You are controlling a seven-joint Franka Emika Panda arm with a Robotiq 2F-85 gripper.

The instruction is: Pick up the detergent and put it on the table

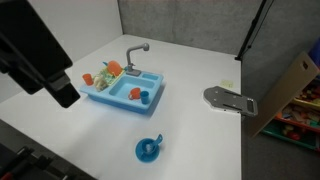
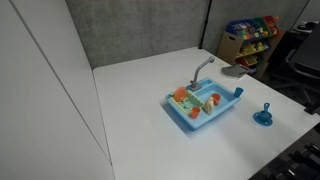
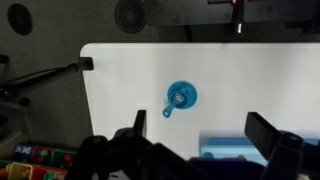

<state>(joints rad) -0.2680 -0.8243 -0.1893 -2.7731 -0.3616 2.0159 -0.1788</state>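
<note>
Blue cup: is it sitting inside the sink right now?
Yes, the cup stands inside the sink.

Arm [image 1: 35, 50] in an exterior view: dark, blurred, cut off by the top and left picture edges, and its gripper end can't be read there. Wrist view: gripper [image 3: 197, 128] body cut off by the bottom edge. It hides most of the blue toy sink [image 3: 232, 150], of which only a strip shows. Toy pieces [image 1: 108, 72] in the sink are too small to tell apart in both exterior views, so the detergent can't be picked out. Table [image 1: 200, 130]: near edge cut off by the picture bottom. Grey flat object [image 1: 228, 99] at a side edge of the tabletop: kind unclear.
</note>
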